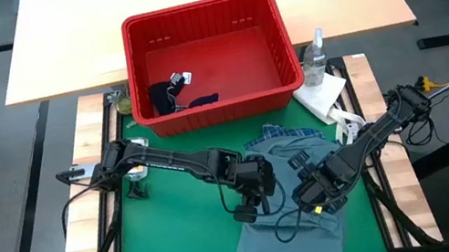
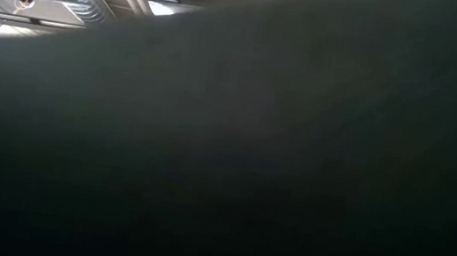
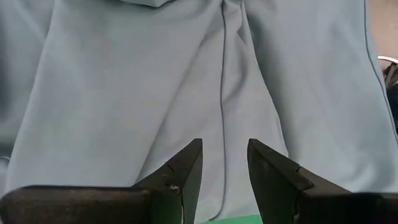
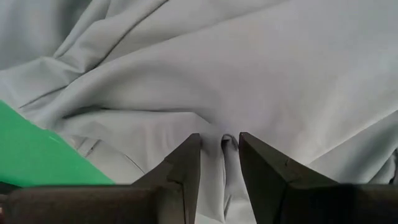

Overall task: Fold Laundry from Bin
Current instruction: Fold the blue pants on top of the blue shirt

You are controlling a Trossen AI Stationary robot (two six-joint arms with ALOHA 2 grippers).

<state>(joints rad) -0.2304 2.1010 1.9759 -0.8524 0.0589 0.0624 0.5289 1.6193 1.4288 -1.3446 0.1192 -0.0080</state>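
The grey-blue garment lies spread on the green mat, nearer the front edge than the bin, with the plaid shirt showing from under its far edge; a dark item is still in the bin. Both grippers are down on the grey-blue cloth, side by side. The left gripper has its fingers set narrow with a ridge of cloth running up between them, but whether they actually pinch it I cannot tell. The right gripper also stands narrow, and a small pleat of fabric sits between its fingertips, so it looks to be nipping a fold, with mat showing just beside that finger. The low view is blocked by something dark. The step in hand seems to be taking hold of the garment to flatten or fold it. Next, each gripper likely needs a sure pinch on one layer, then both should lift and carry together so the cloth folds evenly without bunching or dragging the shirt beneath.
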